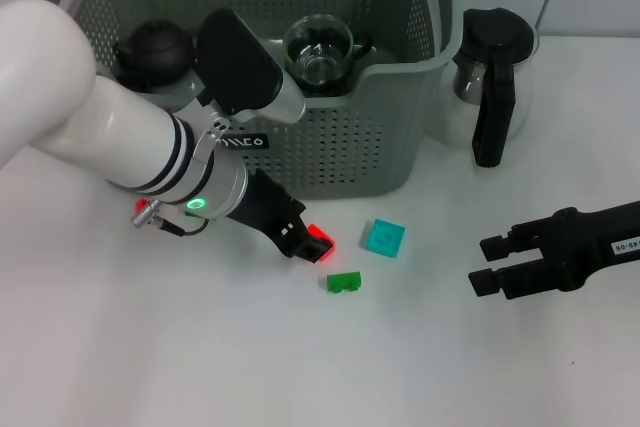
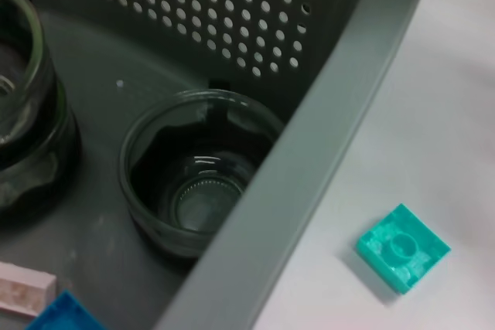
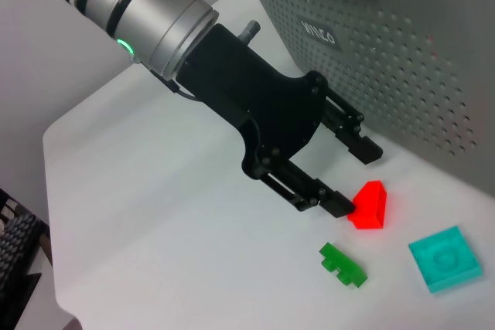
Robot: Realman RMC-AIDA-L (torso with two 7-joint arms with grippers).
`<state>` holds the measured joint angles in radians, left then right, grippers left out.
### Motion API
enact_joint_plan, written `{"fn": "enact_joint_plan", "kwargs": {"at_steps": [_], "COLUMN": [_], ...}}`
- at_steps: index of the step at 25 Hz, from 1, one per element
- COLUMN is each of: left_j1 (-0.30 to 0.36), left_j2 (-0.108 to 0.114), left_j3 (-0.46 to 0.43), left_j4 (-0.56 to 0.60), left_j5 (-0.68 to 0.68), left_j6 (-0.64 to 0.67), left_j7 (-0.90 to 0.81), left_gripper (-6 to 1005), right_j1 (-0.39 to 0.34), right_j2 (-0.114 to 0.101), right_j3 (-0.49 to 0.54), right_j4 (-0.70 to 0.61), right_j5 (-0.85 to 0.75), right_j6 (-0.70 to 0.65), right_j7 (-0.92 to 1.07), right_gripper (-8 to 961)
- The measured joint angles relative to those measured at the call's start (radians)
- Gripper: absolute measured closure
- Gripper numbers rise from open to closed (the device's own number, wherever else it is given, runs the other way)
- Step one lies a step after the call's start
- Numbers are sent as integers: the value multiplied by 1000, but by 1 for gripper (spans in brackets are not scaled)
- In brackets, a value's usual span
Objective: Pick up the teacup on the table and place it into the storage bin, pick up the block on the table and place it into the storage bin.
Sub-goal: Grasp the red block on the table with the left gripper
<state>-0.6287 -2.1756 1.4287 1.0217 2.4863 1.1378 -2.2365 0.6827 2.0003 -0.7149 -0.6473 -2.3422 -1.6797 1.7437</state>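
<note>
Fingers of left gripper [image 3: 349, 177] are seen apart, low over table [image 1: 120, 347], one tip touching red block [image 3: 369, 205] just in front of storage bin [image 1: 330, 147]. Block judged light, rigid, smooth; flat sides best pinched. Teacup [image 2: 197, 183] is seen inside bin. Green block [image 1: 343, 282] & teal block [image 1: 383, 237] lie near; bin wall close behind. Right gripper [image 1: 487, 264] is parked apart, open.

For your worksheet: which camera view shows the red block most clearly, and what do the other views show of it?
The right wrist view shows it best: the red block lies fully visible on the table right by one fingertip of the left gripper. The head view shows only part of it, beside the fingers. The left wrist view does not show it.
</note>
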Motion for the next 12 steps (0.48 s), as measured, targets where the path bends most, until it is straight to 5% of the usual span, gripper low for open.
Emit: {"fn": "enact_joint_plan", "kwargs": {"at_steps": [12], "left_j1": [-3], "left_j2": [-1], "left_j3": [63], "left_j4": [-11], "left_j5": [1], "left_j6": [-38], "left_j7": [5], "left_gripper": [431], "right_j1": [-1], "right_j2": [0], "right_j3": [0], "right_j4": [0], "right_j5": [-1], "right_j6": [0], "right_j7": [0], "right_gripper": [240]}}
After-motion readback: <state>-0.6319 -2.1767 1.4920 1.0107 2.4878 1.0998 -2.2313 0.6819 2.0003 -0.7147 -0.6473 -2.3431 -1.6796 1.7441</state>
